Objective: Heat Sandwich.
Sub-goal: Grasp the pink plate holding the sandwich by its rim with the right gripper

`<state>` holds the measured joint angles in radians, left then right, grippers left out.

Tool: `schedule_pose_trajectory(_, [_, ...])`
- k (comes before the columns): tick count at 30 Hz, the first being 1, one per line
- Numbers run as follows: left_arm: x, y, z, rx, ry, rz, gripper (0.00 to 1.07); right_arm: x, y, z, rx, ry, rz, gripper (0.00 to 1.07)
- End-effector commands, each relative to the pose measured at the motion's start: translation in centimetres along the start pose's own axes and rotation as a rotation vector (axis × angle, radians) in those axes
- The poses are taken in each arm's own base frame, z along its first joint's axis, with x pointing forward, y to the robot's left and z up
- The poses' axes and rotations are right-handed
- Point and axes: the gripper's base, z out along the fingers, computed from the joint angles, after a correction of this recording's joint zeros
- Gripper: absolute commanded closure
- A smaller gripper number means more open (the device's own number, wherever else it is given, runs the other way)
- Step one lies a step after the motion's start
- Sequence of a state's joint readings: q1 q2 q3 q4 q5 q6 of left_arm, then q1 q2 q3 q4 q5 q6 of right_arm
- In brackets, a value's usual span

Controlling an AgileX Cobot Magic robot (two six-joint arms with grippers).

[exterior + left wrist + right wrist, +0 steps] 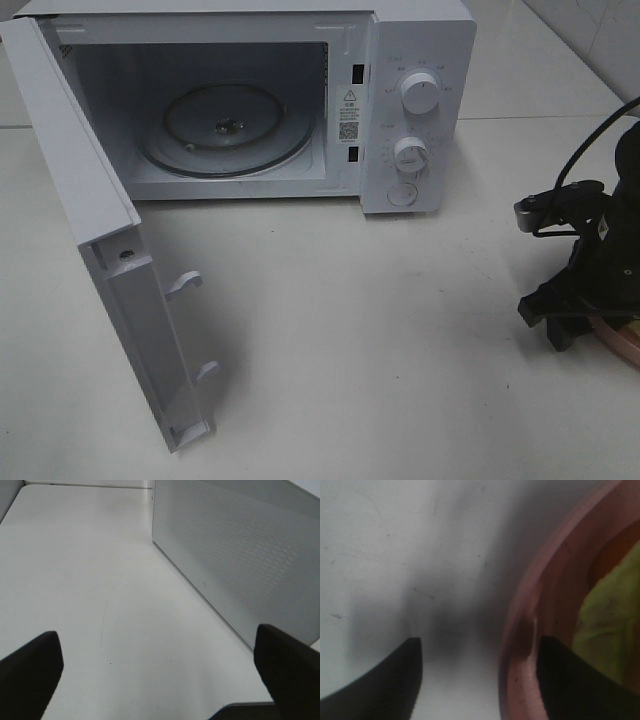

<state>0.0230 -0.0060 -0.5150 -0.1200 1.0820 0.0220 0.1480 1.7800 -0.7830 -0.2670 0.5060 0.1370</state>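
The sandwich (610,615) shows mainly in the right wrist view, as yellow-green and orange filling lying on a round pink plate (520,630). My right gripper (477,680) stands astride the plate's rim. One finger is inside the plate against the rim and the other hangs over the table with a gap to the rim, so nothing is clamped. In the high view the right gripper (560,320) sits at the right edge over the plate (622,348) and hides most of the sandwich. My left gripper (160,675) is open and empty over bare table.
The white microwave (400,100) stands at the back with its door (90,230) swung wide to the left and its glass turntable (225,125) bare. Its perforated side wall (240,555) is close beside the left gripper. A black cable runs along the right arm.
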Motion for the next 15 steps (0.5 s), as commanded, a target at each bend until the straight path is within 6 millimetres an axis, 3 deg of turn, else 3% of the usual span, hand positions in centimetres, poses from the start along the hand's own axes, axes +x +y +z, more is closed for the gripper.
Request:
schedule_pose_trajectory(1, [0.12,-0.05,-0.28,0.009,-0.030,0.005,0.10,-0.01,-0.46,-0.03,0.035,0.003,0.019,0.70])
schedule_pose_trajectory(4, [0.12,-0.05,-0.28,0.009,-0.030,0.005,0.10,-0.03,-0.79,-0.05,0.071,0.002,0.024,0.93])
schedule_pose_trajectory(5, [0.12,-0.05,-0.28,0.009,-0.030,0.005,0.10,-0.03,-0.79,-0.05,0.071,0.002,0.024,0.93])
schedule_pose_trajectory(6, [0.12,-0.05,-0.28,0.009,-0.030,0.005,0.10,0.00,-0.88,-0.06,0.081,0.004,0.025,1.07])
schedule_pose_trajectory(15, [0.12,-0.05,-0.28,0.009,-0.030,0.005,0.10,-0.08,-0.83,-0.09,0.084,-0.001,0.023,1.07])
